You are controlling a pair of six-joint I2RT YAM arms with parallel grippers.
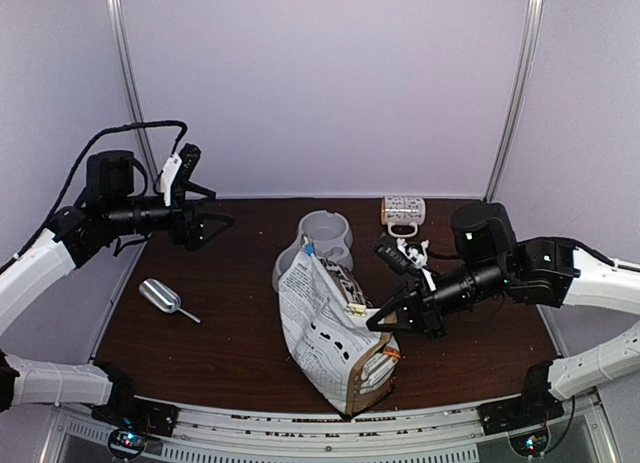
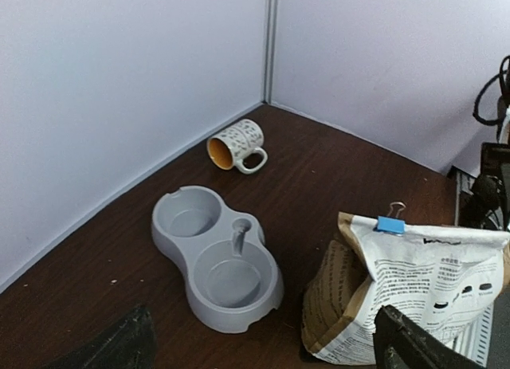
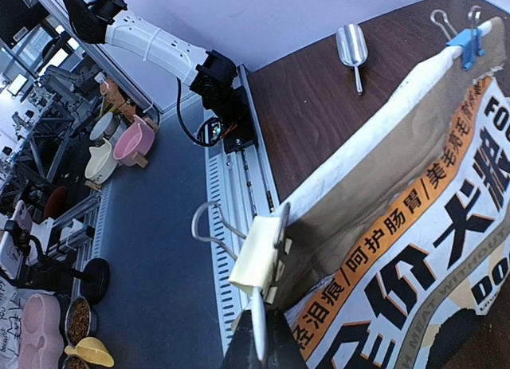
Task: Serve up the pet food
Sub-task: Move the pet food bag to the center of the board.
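Observation:
The printed paper bag [image 1: 330, 333] stands near the table's front, folded at the top. A blue clip [image 1: 310, 249] and a pale yellow clip [image 1: 355, 306] hold the fold. My right gripper [image 1: 377, 318] reaches in from the right. In the right wrist view it [image 3: 261, 345] is shut on a wire handle of the yellow clip [image 3: 259, 253]. My left gripper [image 1: 215, 223] hangs open at the far left, high above the table, with nothing between its fingers [image 2: 119, 345]. The grey double bowl [image 1: 285, 270] sits behind the bag, both wells bare [image 2: 215, 309]. The pet food is hidden.
A metal scoop [image 1: 160, 296] lies on the left of the table, its handle toward the front. A patterned mug [image 1: 403, 213] lies on its side at the back right.

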